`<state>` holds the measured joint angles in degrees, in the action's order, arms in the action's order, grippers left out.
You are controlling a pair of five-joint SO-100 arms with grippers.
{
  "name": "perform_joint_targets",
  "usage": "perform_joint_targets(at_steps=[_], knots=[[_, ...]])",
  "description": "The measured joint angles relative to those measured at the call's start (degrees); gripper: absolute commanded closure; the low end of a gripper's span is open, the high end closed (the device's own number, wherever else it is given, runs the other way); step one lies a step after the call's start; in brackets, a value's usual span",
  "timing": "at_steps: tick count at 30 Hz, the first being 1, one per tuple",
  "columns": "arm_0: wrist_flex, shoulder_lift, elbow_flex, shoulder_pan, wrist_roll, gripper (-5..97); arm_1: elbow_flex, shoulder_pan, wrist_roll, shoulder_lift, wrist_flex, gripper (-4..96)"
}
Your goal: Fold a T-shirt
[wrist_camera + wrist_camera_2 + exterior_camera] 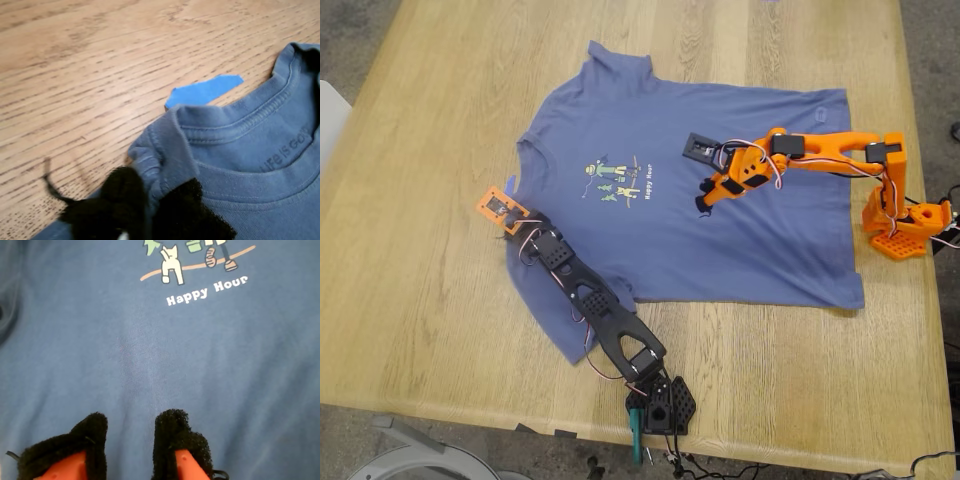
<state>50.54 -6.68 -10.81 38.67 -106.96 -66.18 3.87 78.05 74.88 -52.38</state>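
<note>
1. Clenched on cloth, my first gripper (145,200) has a bunched fold of the T-shirt (720,220) pinched between its black padded fingers (115,200), right at the collar (240,120).
2. Seen from the exterior view, that gripper (505,215) sits at the shirt's neck, toward the exterior view's left, on a black arm (600,310) that lies across one sleeve.
3. The black arm's base (660,405) stands near the table's front edge in the exterior view.
4. My second gripper (127,445) hangs over the middle of the shirt with its two padded fingers (180,440) slightly parted and nothing between them; whether the pads touch the cloth cannot be told.
5. In the exterior view this gripper (705,200) belongs to an orange arm (820,150), whose base (905,225) stands at the exterior view's right, just beside the shirt's hem.
6. The T-shirt lies spread flat, front up, on a wooden table (410,300), its neck toward the exterior view's left and its hem toward the right.
7. A small cartoon print (615,180) with the words "Happy Hour" (207,291) marks the chest, between the two grippers.
8. A strip of blue tape (202,91) lies on the wood just beside the collar.
9. Inside the neckband, faint printed lettering (285,150) is partly readable.
</note>
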Motion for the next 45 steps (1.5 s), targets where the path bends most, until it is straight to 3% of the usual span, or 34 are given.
perform_joint_targets(at_steps=[12, 30, 36, 43, 45], knots=[[3.6, 2.2, -4.2, -1.8, -1.2, 92, -5.7, 0.5, -2.7, -3.2, 12.0, 59.1], [9.3, 1.0, -5.3, -6.5, -1.2, 92, -8.4, -0.4, -3.2, -13.5, 17.1, 59.5], [11.3, -0.3, -5.3, -7.5, -1.2, 92, 9.7, -0.3, -2.9, -25.4, 7.9, 61.2], [14.7, -3.6, -5.2, -8.6, -1.3, 92, 65.0, 0.7, -1.6, -58.0, -25.1, 68.1], [15.3, -4.8, -5.2, -9.4, -1.3, 92, 68.8, 0.7, -1.4, -59.1, -26.5, 68.5]])
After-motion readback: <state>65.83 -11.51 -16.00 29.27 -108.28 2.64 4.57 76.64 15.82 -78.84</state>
